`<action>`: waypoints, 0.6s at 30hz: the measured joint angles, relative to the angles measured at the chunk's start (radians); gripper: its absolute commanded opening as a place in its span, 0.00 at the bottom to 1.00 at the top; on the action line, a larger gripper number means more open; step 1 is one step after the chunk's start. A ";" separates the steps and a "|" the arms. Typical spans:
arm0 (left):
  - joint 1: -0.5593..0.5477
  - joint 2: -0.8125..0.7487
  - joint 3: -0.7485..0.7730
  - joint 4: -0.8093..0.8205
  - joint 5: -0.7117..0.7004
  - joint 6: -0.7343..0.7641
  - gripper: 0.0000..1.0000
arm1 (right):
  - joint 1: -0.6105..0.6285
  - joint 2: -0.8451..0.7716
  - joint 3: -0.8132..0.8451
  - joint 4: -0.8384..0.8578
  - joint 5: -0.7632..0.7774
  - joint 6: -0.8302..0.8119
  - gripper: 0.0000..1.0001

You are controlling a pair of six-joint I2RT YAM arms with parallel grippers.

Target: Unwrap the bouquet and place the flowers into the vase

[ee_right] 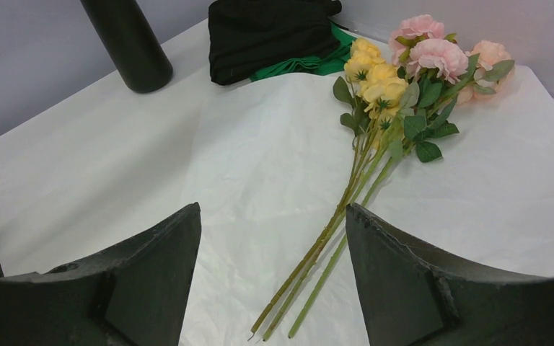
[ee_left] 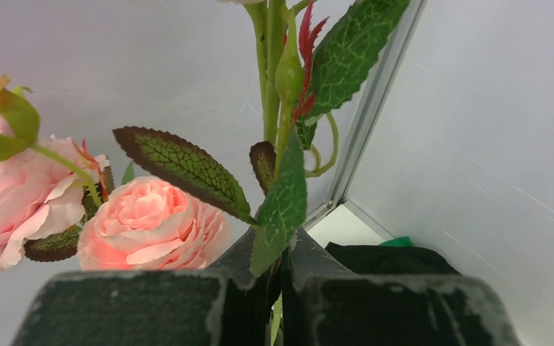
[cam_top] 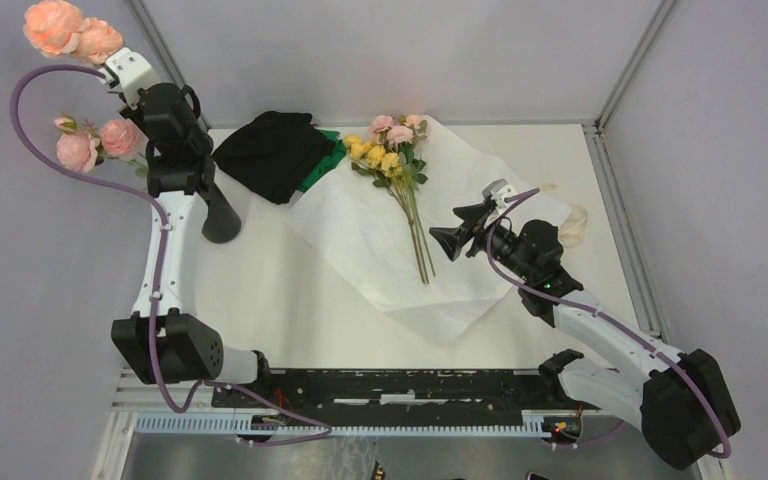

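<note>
The left claw (ee_left: 278, 277) pinches a pink rose stem (ee_left: 273, 86).
Plumb descent suits the vase (cam_top: 220, 215) below; right claw (ee_right: 273, 216) gapes empty.

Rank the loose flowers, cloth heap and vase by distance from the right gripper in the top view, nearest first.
1. flowers: lying on the white paper, stem ends just left of the right gripper.
2. black-and-green cloth heap: further left, at the back of the table.
3. vase: farthest, standing upright at the left side.
</note>
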 measured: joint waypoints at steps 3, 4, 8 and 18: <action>0.002 0.000 -0.002 0.004 -0.023 0.000 0.02 | 0.000 0.000 -0.003 -0.001 0.001 0.000 0.79; 0.002 0.000 -0.002 0.000 -0.024 0.000 0.02 | 0.000 0.000 -0.003 -0.001 0.001 0.000 0.79; 0.002 0.024 0.003 -0.030 -0.024 0.000 0.02 | 0.000 0.000 -0.003 0.000 0.001 0.000 0.79; 0.005 0.065 0.019 -0.068 -0.022 0.000 0.02 | 0.000 0.000 -0.003 0.000 0.002 0.000 0.79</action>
